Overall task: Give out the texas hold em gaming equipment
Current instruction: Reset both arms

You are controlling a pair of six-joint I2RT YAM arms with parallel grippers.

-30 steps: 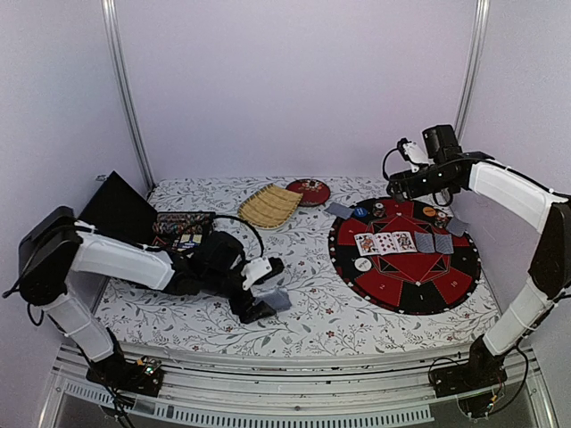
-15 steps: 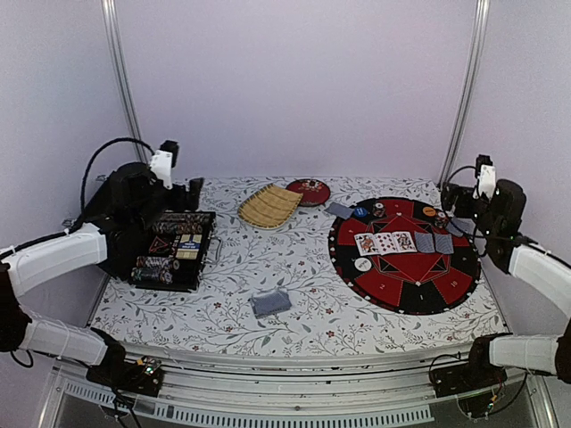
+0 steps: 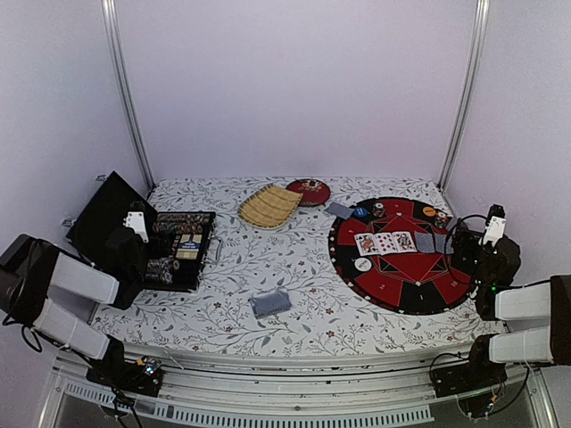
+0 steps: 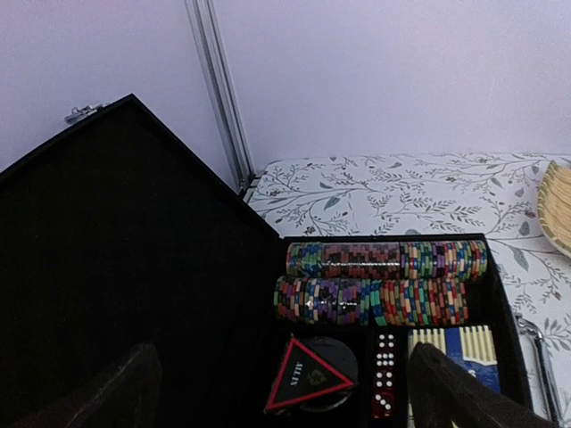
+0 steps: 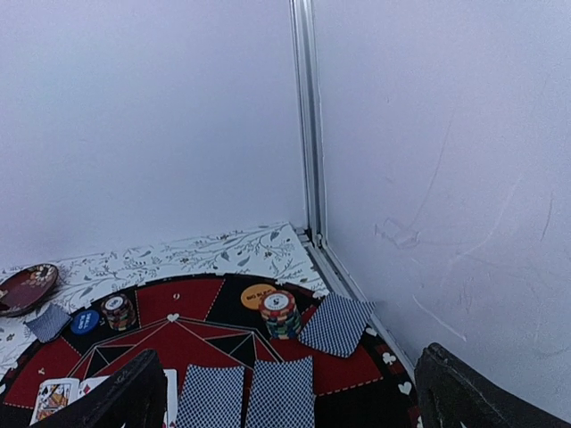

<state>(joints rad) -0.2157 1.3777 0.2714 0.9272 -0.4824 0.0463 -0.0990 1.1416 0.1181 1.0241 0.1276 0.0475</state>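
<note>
Left arm [image 3: 80,276] and right arm [image 3: 522,303] have dropped from their raised positions of half a second ago and now sit folded low at the frame's lower corners. Nothing on the table has shifted.

We find the left gripper [image 4: 281,374] spread wide and empty over the open black case [image 3: 174,254]. The right gripper [image 5: 285,366] is equally wide and empty at the right rim of the round game mat [image 3: 403,290].

On the mat we note:
- three face-up cards [image 3: 385,242] and two face-down cards [image 3: 434,242]
- a white button [image 3: 362,264]
- chip stacks [image 5: 279,314]
- dealt cards [image 5: 336,323] near its upper edge

At lower centre the card deck [image 3: 270,303] lies on the floral cloth [image 3: 294,267]. The case holds full rows of chips [image 4: 384,281]. We judge distribution largely done, possibly complete.
</note>
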